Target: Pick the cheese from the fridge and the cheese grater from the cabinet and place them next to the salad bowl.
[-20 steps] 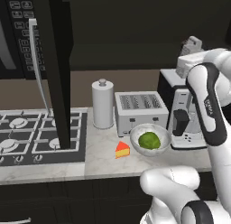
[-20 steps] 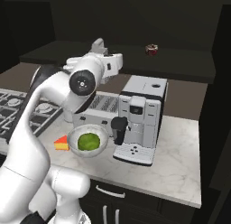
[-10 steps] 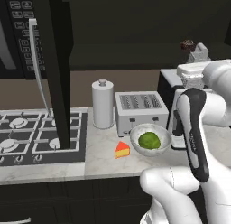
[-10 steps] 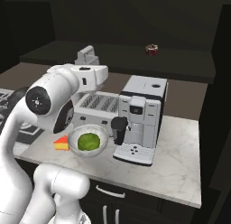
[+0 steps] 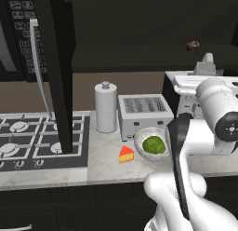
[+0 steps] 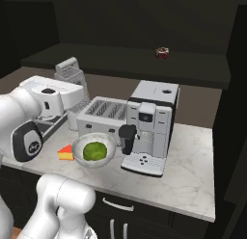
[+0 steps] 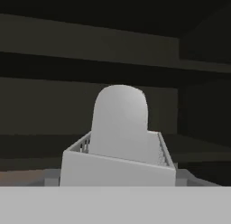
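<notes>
My gripper is shut on the cheese grater, a small grey perforated box with a handle on top. I hold it in the air in front of the toaster. In the left base view the cheese grater shows over the coffee machine, and in the hand view the cheese grater sits close up between the fingertips. The cheese, a yellow-orange wedge with a red side, lies on the counter just left of the salad bowl, and in the right base view the cheese touches the salad bowl. The cabinet door hangs open at the left. The fridge is out of view.
A silver toaster stands behind the bowl, a white canister to its left and a coffee machine to its right. The stove lies at the left. A tiny dark-red object rests on the back ledge.
The arm has folded down, carrying the grater lower and leftward in the right base view, from near the back ledge to a spot in front of the toaster. Cheese and bowl have not moved.
</notes>
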{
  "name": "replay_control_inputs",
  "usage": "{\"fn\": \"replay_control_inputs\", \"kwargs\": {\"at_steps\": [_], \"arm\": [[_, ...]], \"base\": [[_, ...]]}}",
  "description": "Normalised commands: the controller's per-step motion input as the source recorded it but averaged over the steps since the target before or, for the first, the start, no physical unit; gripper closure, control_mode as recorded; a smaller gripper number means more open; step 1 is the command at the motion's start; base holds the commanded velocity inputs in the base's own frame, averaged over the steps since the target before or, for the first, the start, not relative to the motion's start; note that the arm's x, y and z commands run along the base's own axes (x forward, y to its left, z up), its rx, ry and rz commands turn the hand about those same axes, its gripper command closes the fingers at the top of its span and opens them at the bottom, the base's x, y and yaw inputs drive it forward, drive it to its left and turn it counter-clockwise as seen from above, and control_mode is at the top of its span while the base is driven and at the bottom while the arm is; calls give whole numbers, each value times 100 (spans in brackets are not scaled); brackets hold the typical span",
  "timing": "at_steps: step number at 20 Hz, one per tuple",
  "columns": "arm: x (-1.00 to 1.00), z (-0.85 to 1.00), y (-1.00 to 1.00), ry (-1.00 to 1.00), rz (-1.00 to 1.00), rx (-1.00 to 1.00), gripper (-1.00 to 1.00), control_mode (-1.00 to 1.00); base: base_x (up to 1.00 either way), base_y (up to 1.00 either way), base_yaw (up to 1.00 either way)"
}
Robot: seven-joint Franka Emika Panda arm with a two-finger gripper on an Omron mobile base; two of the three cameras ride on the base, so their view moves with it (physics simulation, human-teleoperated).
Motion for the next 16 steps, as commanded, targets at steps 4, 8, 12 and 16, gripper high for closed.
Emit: {"fn": "replay_control_inputs", "kwargs": {"at_steps": [4,8,12,16], "arm": [[-48,0,67,-9,-12,12,100,-100],[-31,-9,66,-9,-7,13,100,-100],[0,-45,49,-5,0,11,100,-100],[0,-64,26,-1,3,4,100,-100]], "base": [[0,0,0],[0,0,0],[0,0,0],[0,0,0]]}}
